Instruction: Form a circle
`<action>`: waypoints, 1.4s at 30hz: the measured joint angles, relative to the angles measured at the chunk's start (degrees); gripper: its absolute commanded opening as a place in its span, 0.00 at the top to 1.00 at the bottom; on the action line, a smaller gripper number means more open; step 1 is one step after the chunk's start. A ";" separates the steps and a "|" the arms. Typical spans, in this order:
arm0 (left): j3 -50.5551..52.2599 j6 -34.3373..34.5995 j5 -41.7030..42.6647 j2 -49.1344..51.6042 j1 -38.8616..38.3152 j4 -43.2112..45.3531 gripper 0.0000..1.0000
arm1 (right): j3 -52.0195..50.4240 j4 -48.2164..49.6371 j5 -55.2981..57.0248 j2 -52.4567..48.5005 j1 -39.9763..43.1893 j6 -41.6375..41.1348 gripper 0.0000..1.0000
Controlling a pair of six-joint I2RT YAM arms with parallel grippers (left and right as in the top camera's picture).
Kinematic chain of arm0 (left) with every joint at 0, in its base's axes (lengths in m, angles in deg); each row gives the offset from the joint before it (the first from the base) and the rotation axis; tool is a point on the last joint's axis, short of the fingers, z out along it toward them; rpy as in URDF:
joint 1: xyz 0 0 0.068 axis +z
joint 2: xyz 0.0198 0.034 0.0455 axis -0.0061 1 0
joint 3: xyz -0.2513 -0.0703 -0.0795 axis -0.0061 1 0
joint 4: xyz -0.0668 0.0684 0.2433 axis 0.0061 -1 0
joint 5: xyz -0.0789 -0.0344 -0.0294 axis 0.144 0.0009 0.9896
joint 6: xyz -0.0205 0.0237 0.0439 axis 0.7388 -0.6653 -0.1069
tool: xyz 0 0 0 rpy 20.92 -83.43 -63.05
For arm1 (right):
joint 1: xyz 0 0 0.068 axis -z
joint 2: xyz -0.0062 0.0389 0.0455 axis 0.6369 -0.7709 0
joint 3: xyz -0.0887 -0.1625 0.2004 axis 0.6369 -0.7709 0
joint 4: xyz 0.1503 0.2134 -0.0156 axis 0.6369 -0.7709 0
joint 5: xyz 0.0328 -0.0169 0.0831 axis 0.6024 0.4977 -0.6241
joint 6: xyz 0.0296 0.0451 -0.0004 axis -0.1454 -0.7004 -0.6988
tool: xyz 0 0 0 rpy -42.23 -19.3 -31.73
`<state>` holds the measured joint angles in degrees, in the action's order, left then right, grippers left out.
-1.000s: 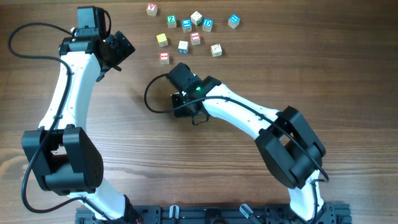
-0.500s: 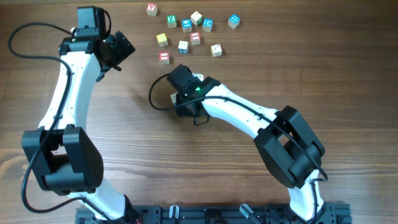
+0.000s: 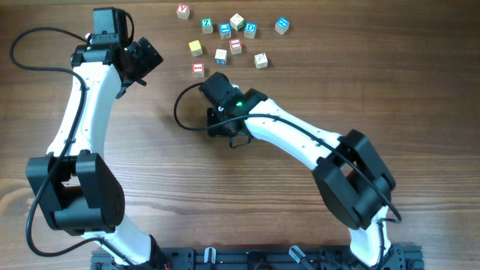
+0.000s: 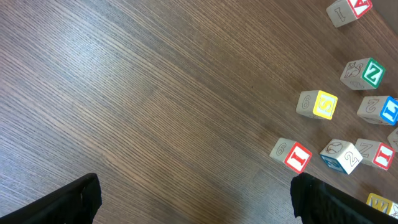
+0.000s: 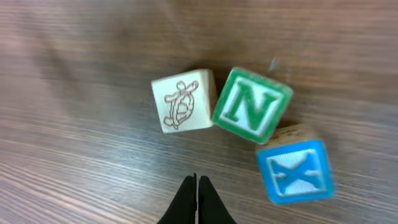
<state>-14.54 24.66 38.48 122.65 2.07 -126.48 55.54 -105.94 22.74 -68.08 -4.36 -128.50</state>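
circle [image 5: 252,112] on table [image 5: 74,155], just ahead of right tool [image 5: 196,199]; only part visible, touching arc. right tool clenched, empty; left tool [image 4: 198,202] released, well apart. pieces likely light, rigid, slidey: push flat side faces.

In the right wrist view you could see only three cubes of the circle [image 5: 249,124], lying flat on the wood-grain table [image 5: 74,74] in a short curved row. The pale cube [image 5: 182,101] sat on the left, a brown line drawing on its top face. The green cube [image 5: 252,106], topped with a green "N", was turned at an angle and touched its right side. The blue cube [image 5: 294,172], marked "X", lay just below and right of it.
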 measured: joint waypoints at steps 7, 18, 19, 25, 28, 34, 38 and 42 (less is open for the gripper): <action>0.00 0.00 0.00 0.00 0.00 0.00 0.00 | 0.72 -3.04 2.23 2.91 8.57 -3.15 0.96; 0.00 0.00 0.00 0.00 0.00 0.00 0.00 | -3.06 -4.07 2.40 2.91 9.86 -5.42 0.96; 0.00 0.00 0.00 0.00 0.00 0.00 0.00 | -3.10 -4.04 2.40 2.91 9.86 -5.55 0.96; 0.00 0.00 0.00 0.00 0.00 0.00 0.00 | -3.13 -4.04 2.38 2.91 9.86 -6.88 0.96; 0.00 0.00 -0.02 0.00 0.00 0.00 0.00 | -3.17 -2.75 2.40 2.91 9.79 -6.93 0.95; 0.00 0.00 0.00 0.00 0.00 0.00 0.00 | -3.19 2.49 2.40 2.91 9.51 -7.50 0.87; 0.00 0.00 0.00 0.00 0.00 0.00 0.00 | -3.21 4.28 2.38 2.91 9.31 -7.54 0.82; 0.00 0.00 0.00 0.00 0.00 0.00 0.00 | -3.21 4.37 2.38 2.69 8.41 -7.72 0.81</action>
<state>-14.54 24.66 38.48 122.65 2.07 -126.48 52.33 -101.57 25.12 -65.39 4.06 -136.21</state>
